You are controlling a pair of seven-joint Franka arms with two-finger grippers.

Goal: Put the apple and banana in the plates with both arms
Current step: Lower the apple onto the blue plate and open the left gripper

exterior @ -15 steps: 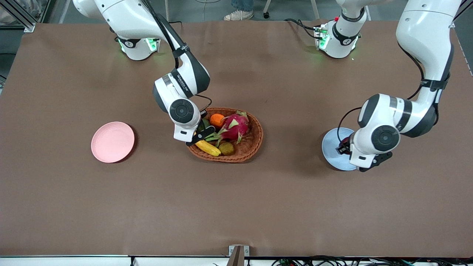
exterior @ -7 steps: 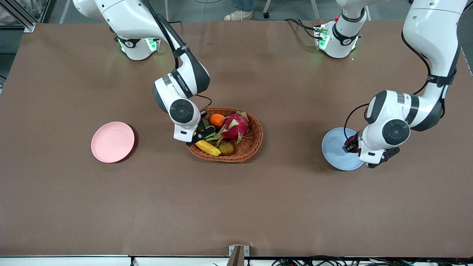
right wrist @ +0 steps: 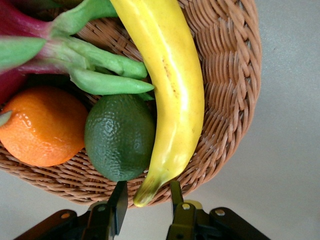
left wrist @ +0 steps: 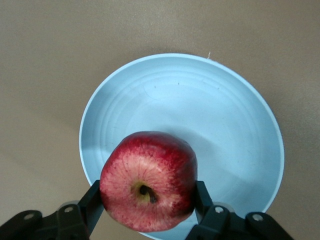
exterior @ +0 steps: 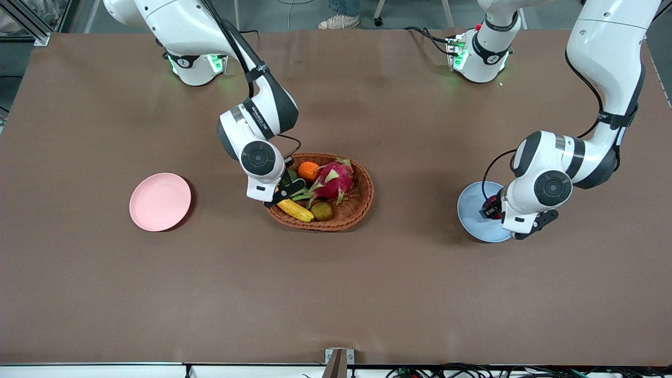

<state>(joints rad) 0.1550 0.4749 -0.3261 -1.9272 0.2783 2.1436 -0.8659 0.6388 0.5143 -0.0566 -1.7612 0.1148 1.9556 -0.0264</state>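
Pink plate [exterior: 160,201]: round, flat, bare, on the tabletop [exterior: 336,294] toward the right arm's end.
Right gripper [right wrist: 146,202]: low at the basket's rim, fingers [right wrist: 119,204] narrow around the banana's tip; contact I cannot tell.
Basket [exterior: 362,202]: oval brown wicker; holds banana [right wrist: 170,95], orange [right wrist: 42,125], rough green fruit [right wrist: 120,136], dragon fruit [exterior: 333,179].
Left gripper [left wrist: 149,204]: bent arm, over the blue plate [left wrist: 230,130], clamping the glossy red apple [left wrist: 148,181].

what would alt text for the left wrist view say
A glossy dark-red apple is held between the two black fingers of the left tool, over a light blue plate on a brown table.
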